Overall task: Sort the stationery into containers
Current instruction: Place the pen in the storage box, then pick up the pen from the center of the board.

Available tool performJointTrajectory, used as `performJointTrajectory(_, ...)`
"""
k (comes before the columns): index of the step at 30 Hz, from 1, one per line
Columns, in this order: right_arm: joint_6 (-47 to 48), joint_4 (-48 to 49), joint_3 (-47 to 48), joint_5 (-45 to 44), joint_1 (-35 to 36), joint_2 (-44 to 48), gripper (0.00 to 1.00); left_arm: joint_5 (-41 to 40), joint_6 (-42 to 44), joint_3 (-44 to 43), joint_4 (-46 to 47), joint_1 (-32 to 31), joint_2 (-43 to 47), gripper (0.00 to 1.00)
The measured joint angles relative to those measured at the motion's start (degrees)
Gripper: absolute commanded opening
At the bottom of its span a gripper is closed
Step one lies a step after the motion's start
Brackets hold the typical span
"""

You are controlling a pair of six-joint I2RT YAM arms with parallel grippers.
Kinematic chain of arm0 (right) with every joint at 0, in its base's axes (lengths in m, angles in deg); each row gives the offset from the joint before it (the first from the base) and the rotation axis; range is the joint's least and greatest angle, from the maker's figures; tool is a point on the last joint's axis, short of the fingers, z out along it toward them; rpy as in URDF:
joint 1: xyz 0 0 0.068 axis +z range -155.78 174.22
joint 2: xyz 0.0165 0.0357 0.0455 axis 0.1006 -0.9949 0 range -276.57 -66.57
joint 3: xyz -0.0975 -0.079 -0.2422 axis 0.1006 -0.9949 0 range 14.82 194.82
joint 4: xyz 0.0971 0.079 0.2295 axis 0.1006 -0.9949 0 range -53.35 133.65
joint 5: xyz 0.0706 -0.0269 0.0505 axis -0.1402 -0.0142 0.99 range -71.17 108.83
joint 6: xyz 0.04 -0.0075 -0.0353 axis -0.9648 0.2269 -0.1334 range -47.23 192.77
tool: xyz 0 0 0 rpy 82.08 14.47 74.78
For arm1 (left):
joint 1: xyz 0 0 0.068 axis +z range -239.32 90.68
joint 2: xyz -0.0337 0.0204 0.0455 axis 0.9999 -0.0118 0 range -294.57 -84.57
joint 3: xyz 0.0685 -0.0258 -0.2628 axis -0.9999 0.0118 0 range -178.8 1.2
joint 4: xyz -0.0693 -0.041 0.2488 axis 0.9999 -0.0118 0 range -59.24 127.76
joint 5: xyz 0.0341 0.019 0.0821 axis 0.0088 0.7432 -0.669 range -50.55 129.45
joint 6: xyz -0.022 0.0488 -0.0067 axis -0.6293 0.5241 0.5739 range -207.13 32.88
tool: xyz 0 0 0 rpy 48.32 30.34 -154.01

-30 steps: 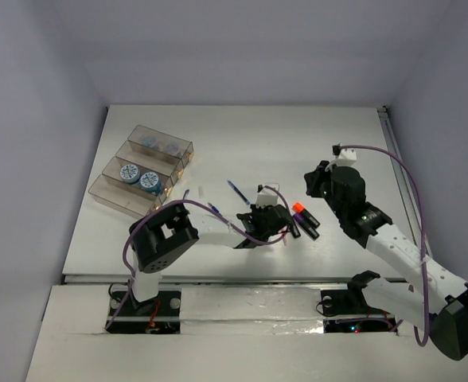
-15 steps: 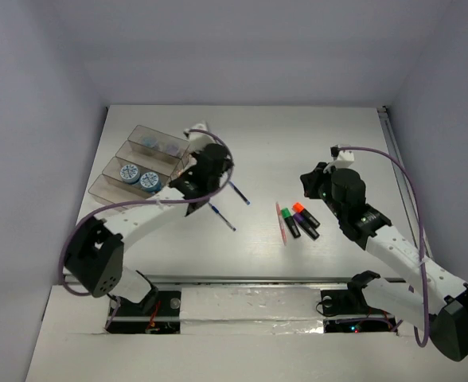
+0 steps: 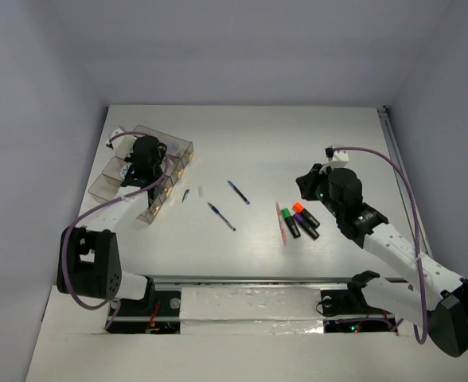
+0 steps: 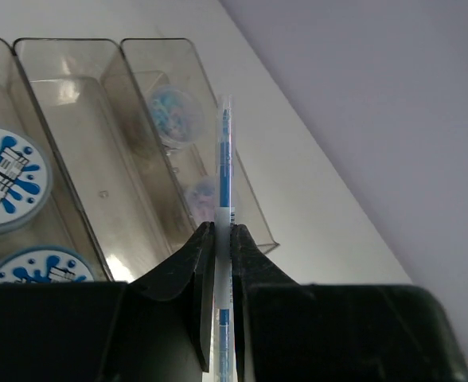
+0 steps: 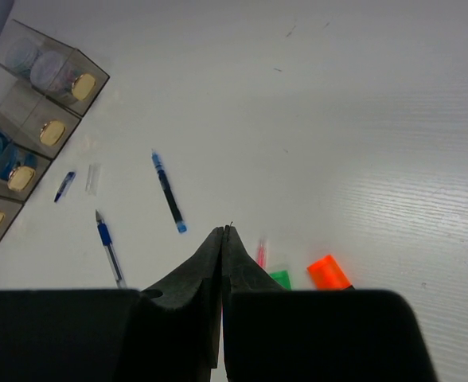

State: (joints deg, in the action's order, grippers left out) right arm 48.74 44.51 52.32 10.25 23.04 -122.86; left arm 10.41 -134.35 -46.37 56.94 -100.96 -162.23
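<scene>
My left gripper point(image 3: 147, 156) hovers over the smoky-brown containers point(image 3: 176, 146) at the table's far left. It is shut on a slim blue-and-white pen point(image 4: 224, 171), which points along the far compartments point(image 4: 75, 143). Two blue-and-white tubs point(image 4: 3, 171) lie in one compartment and two paler tubs point(image 4: 173, 116) in the farthest. My right gripper point(image 3: 306, 182) is shut and empty, above the markers. In the right wrist view it point(image 5: 224, 230) sits just over a pink pen point(image 5: 261, 253), a green-capped marker point(image 5: 280, 278) and an orange-capped marker point(image 5: 329, 272).
Two blue pens point(image 3: 238, 192) point(image 3: 221, 216) lie loose mid-table, with a small blue cap point(image 3: 185, 195) and a tiny white piece point(image 3: 201, 192) nearer the containers. A purple-capped marker point(image 3: 306, 228) lies beside the others. A rail runs along the table's right edge point(image 3: 393, 151).
My left arm has swung from the middle of the table to the left, ending over the containers with the pen in its jaws. The right arm has barely moved.
</scene>
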Motion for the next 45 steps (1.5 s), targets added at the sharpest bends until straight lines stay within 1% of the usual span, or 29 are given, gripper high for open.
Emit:
performJointTrajectory(5, 0.02, 0.02, 0.00, 0.26, 0.00, 0.00, 0.05, 2.34, -1.79, 0.00, 0.98, 5.03, -4.96, 0.00)
performJointTrajectory(8, 0.02, 0.00, 0.00, 0.28, 0.00, 0.00, 0.06, 2.62, -1.88, -0.15, 0.85, 6.64, -7.17, 0.00)
performJointTrajectory(13, 0.02, 0.00, 0.00, 0.31, 0.00, 0.00, 0.06, 1.70, -1.64, -1.18, 0.72, 7.26, -10.05, 0.00)
performJointTrajectory(18, 0.02, 0.00, 0.00, 0.55, 0.00, 0.02, 0.06, 1.27, -1.40, -2.64, 0.85, 7.65, -13.14, 0.03)
performJointTrajectory(23, 0.02, 0.00, 0.00, 0.66, 0.00, 0.33, 0.06, 0.98, -1.46, -3.19, 0.52, 7.93, -15.41, 0.16)
performJointTrajectory(24, 0.02, 0.00, 0.00, 0.66, 0.00, 0.44, 0.06, 0.90, -1.46, -3.21, 0.33, 7.93, -15.56, 0.24)
performJointTrajectory(26, 0.02, 0.00, -0.02, 0.68, -0.02, 0.57, 0.06, 0.76, -1.53, -3.23, 0.22, 7.96, -15.63, 0.32)
performJointTrajectory(27, 0.02, 0.00, 0.00, 0.70, 0.00, 0.63, 0.06, 0.74, -1.49, -3.26, 0.26, 7.96, -15.63, 0.37)
performJointTrajectory(28, 0.02, -0.02, -0.02, 0.68, -0.02, 0.72, 0.06, 0.74, -1.36, -3.28, 0.31, 7.96, -15.63, 0.45)
performJointTrajectory(30, 0.02, 0.00, -0.02, 0.70, -0.02, 1.01, 0.06, 0.74, -1.29, -3.28, 0.48, 7.96, -15.63, 0.48)
performJointTrajectory(31, 0.02, -0.02, -0.02, 0.70, 0.00, 1.14, 0.06, 0.76, -1.27, -3.28, 0.59, 7.96, -15.63, 0.47)
performJointTrajectory(32, 0.02, 0.02, -0.02, 0.68, -0.02, 1.25, 0.06, 0.81, -1.25, -3.28, 0.70, 7.96, -15.58, 0.44)
performJointTrajectory(33, 0.02, 0.00, -0.02, 0.68, 0.00, 1.33, 0.06, 0.92, -1.16, -3.28, 0.74, 7.85, -15.34, 0.28)
performJointTrajectory(34, 0.00, -0.02, -0.02, 0.68, -0.02, 1.40, 0.06, 1.01, -1.01, -3.28, 0.68, 7.43, -15.02, 0.21)
performJointTrajectory(35, -0.02, 0.00, -0.02, 0.63, -0.02, 1.49, 0.02, 0.76, -0.50, -3.28, 0.70, 7.10, -14.47, 0.15)
performJointTrajectory(36, 0.00, 0.02, -0.09, 0.48, -0.02, 1.66, 0.00, 0.17, 0.42, -3.28, 0.70, 6.10, -13.55, 0.02)
performJointTrajectory(37, -0.22, 0.02, -0.22, 0.15, -0.02, 1.95, 0.00, -0.55, 1.16, -3.28, 0.66, 4.52, -12.50, 0.00)
performJointTrajectory(39, -0.46, 0.09, -0.94, -0.79, -0.02, 3.08, 0.00, -1.75, 3.37, -3.28, 0.85, -1.09, -9.75, 0.00)
performJointTrajectory(42, -0.87, -0.37, -2.10, -3.02, -0.02, 5.70, 0.00, -3.43, 6.23, -3.30, 2.05, -14.01, -6.10, 0.00)
performJointTrajectory(45, -1.11, -0.48, -2.67, -5.77, -0.02, 8.46, 0.00, -4.22, 7.48, -3.32, 2.16, -27.61, -5.29, 0.00)
